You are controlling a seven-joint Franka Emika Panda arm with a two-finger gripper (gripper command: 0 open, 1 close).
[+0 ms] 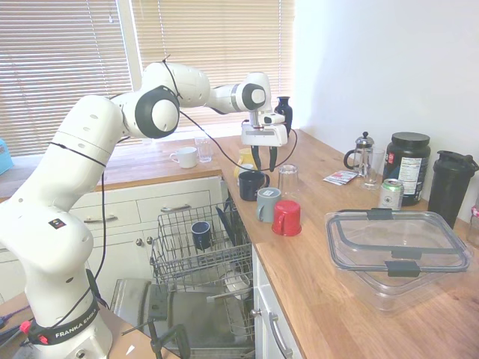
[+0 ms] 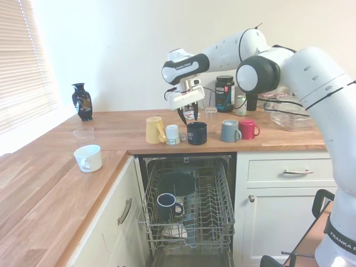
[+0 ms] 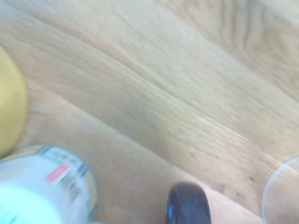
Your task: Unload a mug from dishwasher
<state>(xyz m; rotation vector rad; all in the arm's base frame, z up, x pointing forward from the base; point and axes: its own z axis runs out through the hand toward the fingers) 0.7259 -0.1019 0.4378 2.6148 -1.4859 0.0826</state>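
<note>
The tool (image 1: 263,160) hung just above the dark mug (image 1: 251,185), its two black fingers parted a little and pointing down, with nothing between them; it touched neither the mug nor its neighbours as far as either outside view showed. The mug, squat, glossy and nearly black, stood upright on the wooden bench (image 1: 329,254) near the edge above the dishwasher (image 2: 186,208), in a row with other cups. In the second exterior view the row ran: a yellow jug (image 2: 154,129), a small white pot with a printed label (image 2: 173,134), the dark mug (image 2: 196,133), a grey mug (image 2: 229,130) and a red cup (image 2: 247,129). A clear drinking glass (image 1: 288,179) stood just behind the grey mug. The bench was oiled plank wood with plain grain. Below, the grey wire rack (image 2: 214,206) was pulled out over the dropped door, and a smaller blue mug (image 2: 166,206) sat upright in it. The wrist view, blurred, showed wood grain, the yellow curve, the labelled pot and a dark rounded handle (image 3: 188,204).
</note>
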